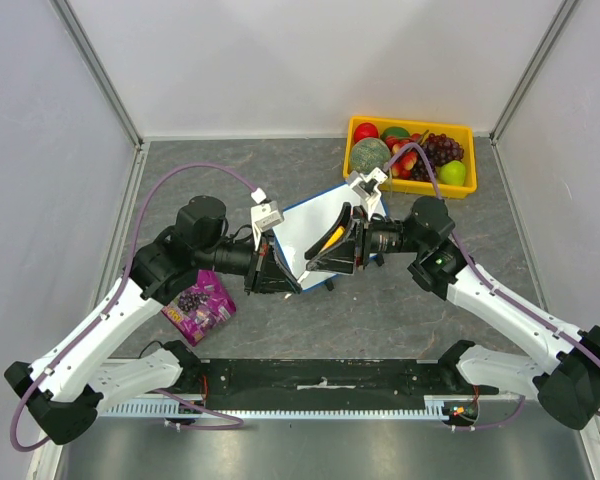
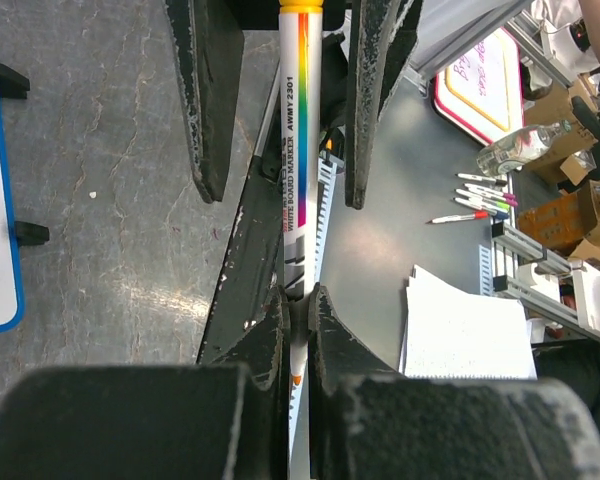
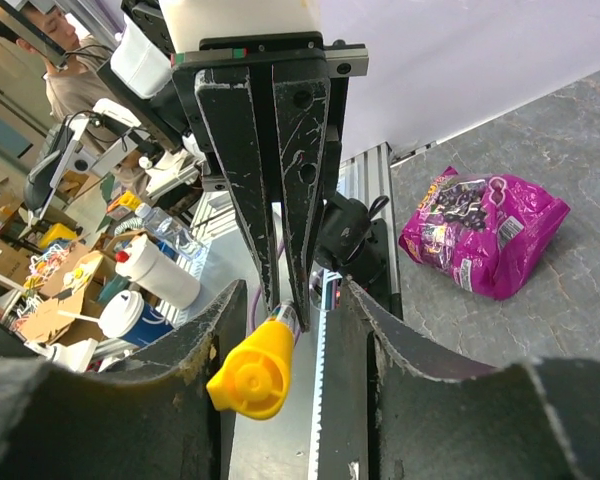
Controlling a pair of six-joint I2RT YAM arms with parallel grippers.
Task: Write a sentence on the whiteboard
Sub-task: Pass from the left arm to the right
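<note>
1. Top view — the board (image 1: 315,222) stands tilted mid-counter (image 1: 380,320), below where the two arms meet. No writing shows on the part of its white face I can see. The left jaws are clamped on the marker (image 1: 331,242), and the right jaws sit about its far end
2. Left wrist — the left jaws pinch the marker low on its white barrel. Ahead, the right jaws stand apart either side of it, with a gap showing on both sides. The board's blue edge lies off to the left
3. Right wrist — the yellow cap (image 3: 252,375) sits between the right jaws, not yet pinched
4. Handling — the marker looks light, stiff and smooth, so likely slippery; take the cap squarely and pull along the barrel. The board seems light on small feet and may slide under the tip
</note>
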